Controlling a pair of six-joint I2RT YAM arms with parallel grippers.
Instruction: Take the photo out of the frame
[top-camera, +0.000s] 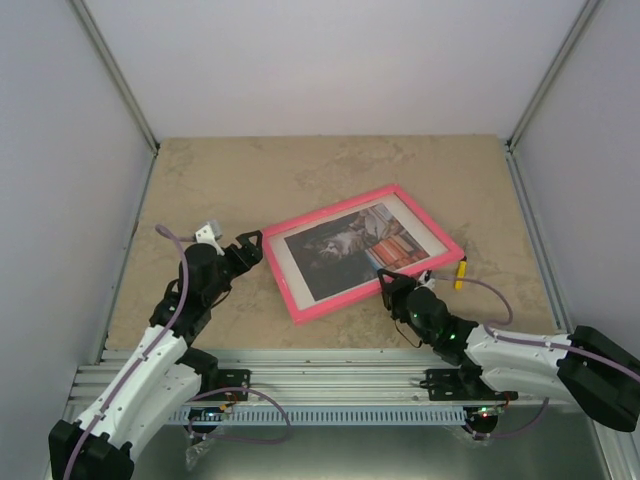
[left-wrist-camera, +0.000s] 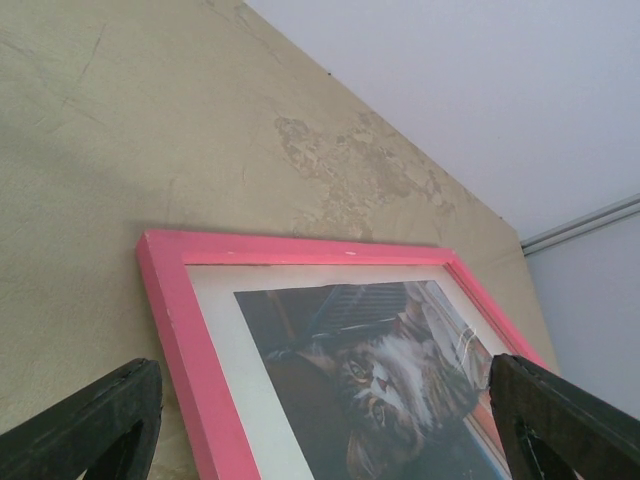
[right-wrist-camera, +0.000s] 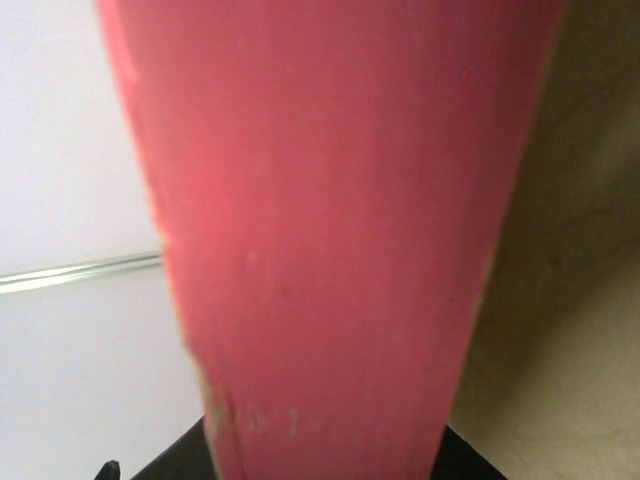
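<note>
**A:** Where is the rectangular paper photo (top-camera: 345, 245), the one of a grey-and-white cat among orange and white books?

**B:** Inside the thin bright pink rectangular picture frame (top-camera: 332, 210), behind a white card mat (left-wrist-camera: 240, 360) with a rectangular window. The picture frame lies face up and askew, a little right of centre in the overhead view, on the beige stone-patterned tabletop (top-camera: 230, 170).

**A:** And the left gripper (top-camera: 254, 248)?

**B:** Left of centre in that view, just beside the picture frame's left corner. Its jaws stand wide apart with nothing between them. In the left wrist view its black fingers (left-wrist-camera: 95, 420) sit in the two bottom corners. The pink corner and the cat's face fill the lower middle between them. Whether either tip touches the rail I cannot tell.

**A:** The right gripper (top-camera: 386, 279)?

**B:** At the picture frame's near long rail, lower right of centre in the overhead view. Its jaws are narrow, pinched on that rail. The right wrist view is mostly blurred pink rail running up the middle from the bottom edge. There is pale wall at the left and beige tabletop at the right.

**A:** Is the gripped edge raised off the tabletop?

**B:** Yes, it is raised.
</note>
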